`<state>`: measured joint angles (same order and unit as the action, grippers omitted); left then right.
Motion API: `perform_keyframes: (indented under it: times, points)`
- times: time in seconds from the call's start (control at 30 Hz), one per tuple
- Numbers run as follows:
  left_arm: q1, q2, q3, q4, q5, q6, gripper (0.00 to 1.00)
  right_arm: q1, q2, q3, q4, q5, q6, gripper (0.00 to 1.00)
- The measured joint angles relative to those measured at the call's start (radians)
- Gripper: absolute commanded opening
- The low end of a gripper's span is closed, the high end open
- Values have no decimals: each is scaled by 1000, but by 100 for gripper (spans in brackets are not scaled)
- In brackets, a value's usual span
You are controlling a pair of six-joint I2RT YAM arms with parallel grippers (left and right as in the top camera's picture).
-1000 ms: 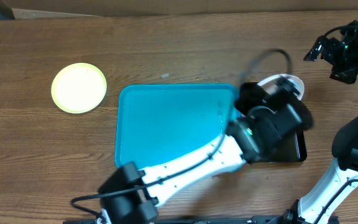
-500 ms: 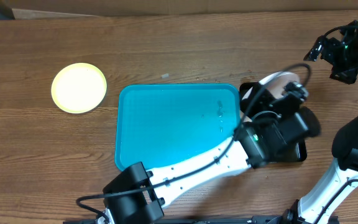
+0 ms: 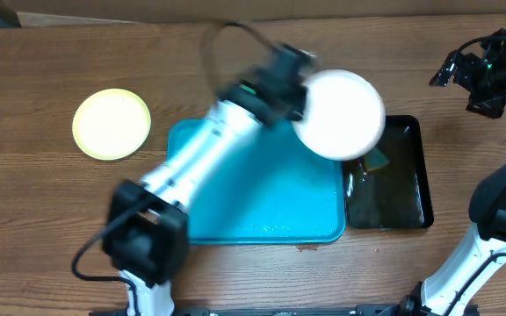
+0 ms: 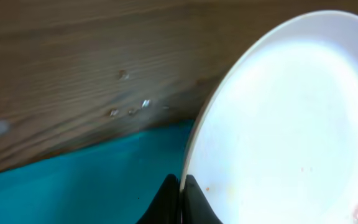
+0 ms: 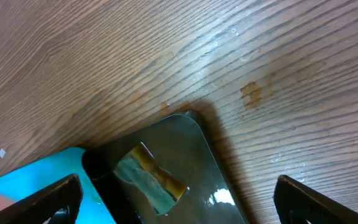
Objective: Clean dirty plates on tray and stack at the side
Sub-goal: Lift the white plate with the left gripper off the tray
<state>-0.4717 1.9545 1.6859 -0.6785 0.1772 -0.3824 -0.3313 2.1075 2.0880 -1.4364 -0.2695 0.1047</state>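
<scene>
Left gripper: jaws pinched narrow on the rim of the white plate. From the fingers the plate extends away to the right. Being round, it has no long axis, and its face is turned roughly upward. Faint orange specks are noted near the gripped rim.

In the overhead view, the plate is held in the air over the far right corner of the turquoise tray. It partly overhangs the black tray, which holds a sponge.

The yellow-green plate lies flat toward the left edge of the worktop, well apart, across the turquoise tray. It is judged the stacking spot, and the left arm is nearer.

Right gripper: jaws wide, nothing held, over the far right corner.
</scene>
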Motion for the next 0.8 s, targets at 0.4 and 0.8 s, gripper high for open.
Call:
perform_keyframes:
  times: [0.4,0.8]
  points:
    - [740,0,3,-329,181,-29,4,0,0,0,0,0,0,100]
    - [1010,0,-18,-274,-42,-26,4,0,0,0,0,0,0,100]
